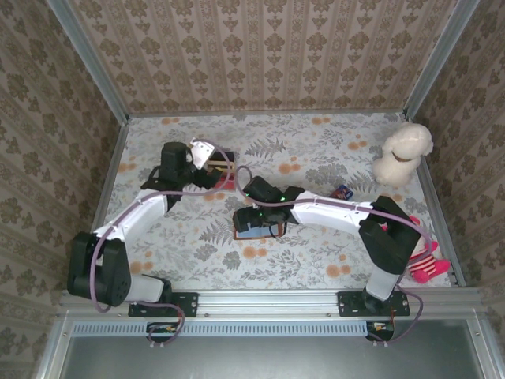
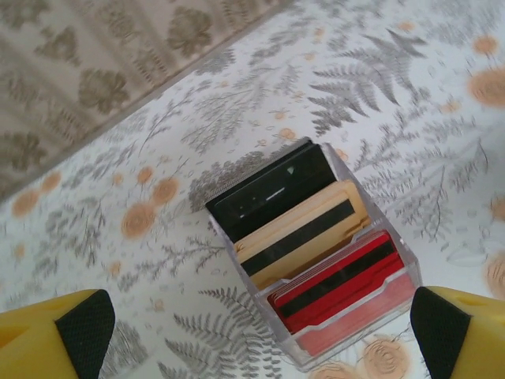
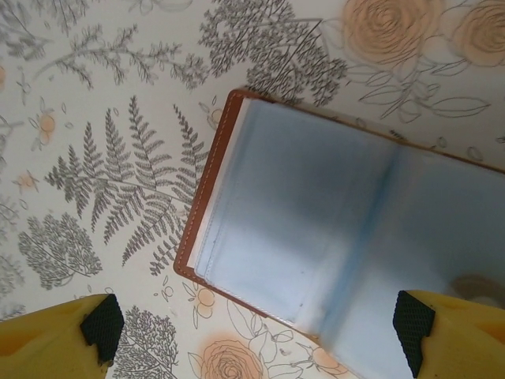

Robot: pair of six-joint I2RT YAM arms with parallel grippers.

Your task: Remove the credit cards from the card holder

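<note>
Right wrist: card holder [image 3: 331, 229] lies open, long axis seemingly slanting down-right, end effector [image 3: 258, 325] released.

Nothing legible; the black card [image 2: 268, 193] at frame centre bears pale marks (perhaps a logo), too blurred to read.

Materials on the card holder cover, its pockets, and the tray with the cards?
Card holder cover: brown leather or imitation, matte, stitched edge. Pockets: grey-blue plastic film, probably; translucent with soft sheen. Tray: clear rigid plastic; cards show through its walls.
</note>
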